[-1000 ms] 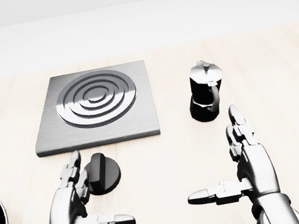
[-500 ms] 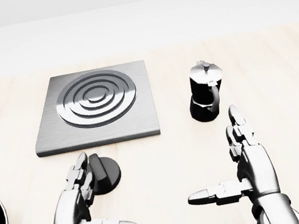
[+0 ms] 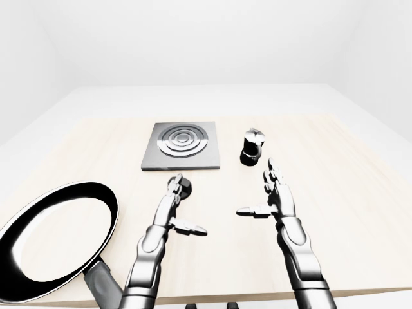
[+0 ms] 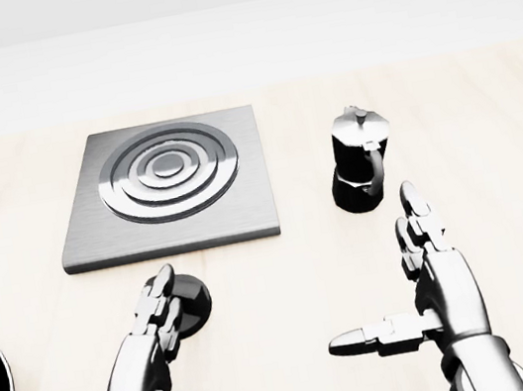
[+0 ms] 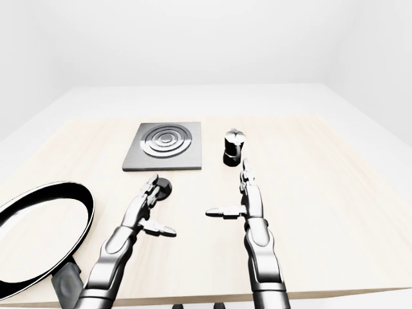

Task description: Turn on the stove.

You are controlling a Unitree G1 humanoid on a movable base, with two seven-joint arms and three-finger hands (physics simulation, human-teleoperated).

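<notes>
A black-and-silver moka pot (image 4: 362,171) stands upright on a pale wooden table (image 3: 360,193), its handle turned toward the bottom right of the head view and its lid knob at the top. A frying pan (image 3: 55,239) with a black rim and pale inside lies at the table's lower left corner in the left-eye view, well apart from the pot, its dark handle (image 3: 102,287) reaching past the table's near edge toward the bottom of the picture. Only a sliver of the pan's rim shows at the left edge of the head view. White walls (image 3: 206,45) and a white floor surround the table.
</notes>
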